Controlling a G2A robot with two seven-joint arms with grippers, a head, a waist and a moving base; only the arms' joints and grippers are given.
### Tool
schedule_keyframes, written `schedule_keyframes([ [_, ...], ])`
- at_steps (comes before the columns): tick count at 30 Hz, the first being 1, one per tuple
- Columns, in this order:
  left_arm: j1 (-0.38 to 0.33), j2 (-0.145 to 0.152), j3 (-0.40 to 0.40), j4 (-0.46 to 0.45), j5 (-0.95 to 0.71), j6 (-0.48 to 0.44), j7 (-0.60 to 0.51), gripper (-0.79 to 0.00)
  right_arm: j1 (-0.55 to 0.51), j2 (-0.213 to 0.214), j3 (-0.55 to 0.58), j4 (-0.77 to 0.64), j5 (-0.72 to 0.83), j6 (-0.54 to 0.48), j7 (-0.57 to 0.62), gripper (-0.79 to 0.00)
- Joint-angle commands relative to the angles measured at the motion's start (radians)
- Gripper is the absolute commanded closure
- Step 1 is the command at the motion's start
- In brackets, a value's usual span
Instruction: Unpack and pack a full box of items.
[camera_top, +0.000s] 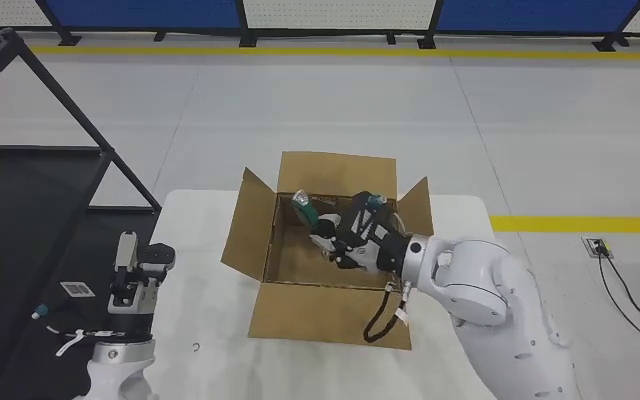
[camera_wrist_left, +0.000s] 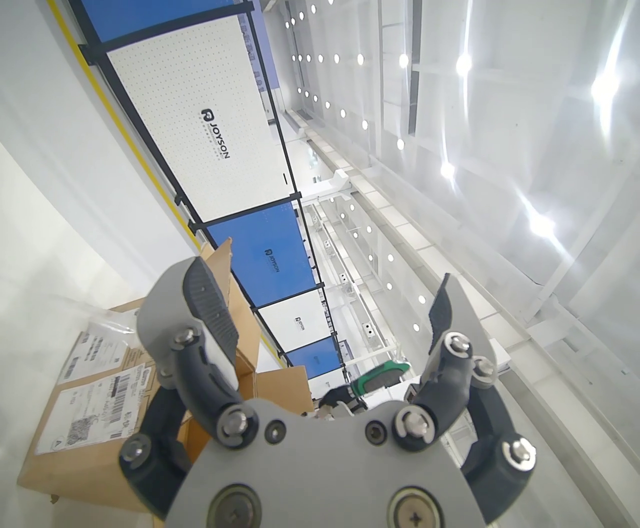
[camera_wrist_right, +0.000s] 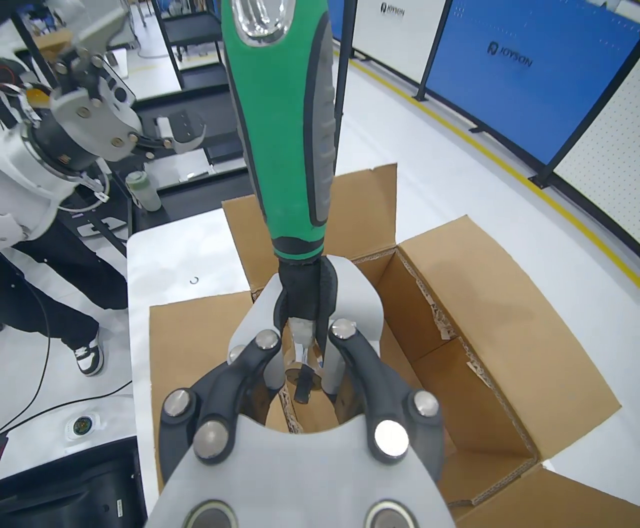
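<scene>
I have my right pincer (camera_wrist_right: 302, 295) pinching a green-handled tool (camera_wrist_right: 280, 125) over the open box (camera_wrist_right: 500, 310), left pincer (camera_wrist_left: 322, 290) spread wide.

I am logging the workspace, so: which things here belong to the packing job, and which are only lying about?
Job: cardboard box; green-handled item, clamped in right tool over the box; left tool, open.
Lying about: small ring on table; bottle beyond table.
</scene>
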Motion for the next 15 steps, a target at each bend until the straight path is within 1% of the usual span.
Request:
schedule_keyframes([
  [1,-0.009,0.0,-0.003,-0.001,-0.003,0.004,0.004,-0.785,-0.043,0.009,0.053,-0.056,0.025,-0.012,-0.031,0.0],
  [7,-0.018,0.001,-0.005,-0.001,-0.003,0.009,0.003,-0.785,-0.191,0.037,0.226,-0.211,0.091,-0.054,-0.079,0.0],
  [10,-0.018,0.001,-0.005,-0.001,-0.003,0.009,0.003,-0.785,-0.27,0.048,0.306,-0.28,0.102,-0.035,-0.085,0.0],
  [15,-0.018,0.001,-0.005,-0.001,-0.003,0.009,0.003,-0.785,-0.391,0.062,0.424,-0.348,0.129,-0.009,-0.096,0.0],
])
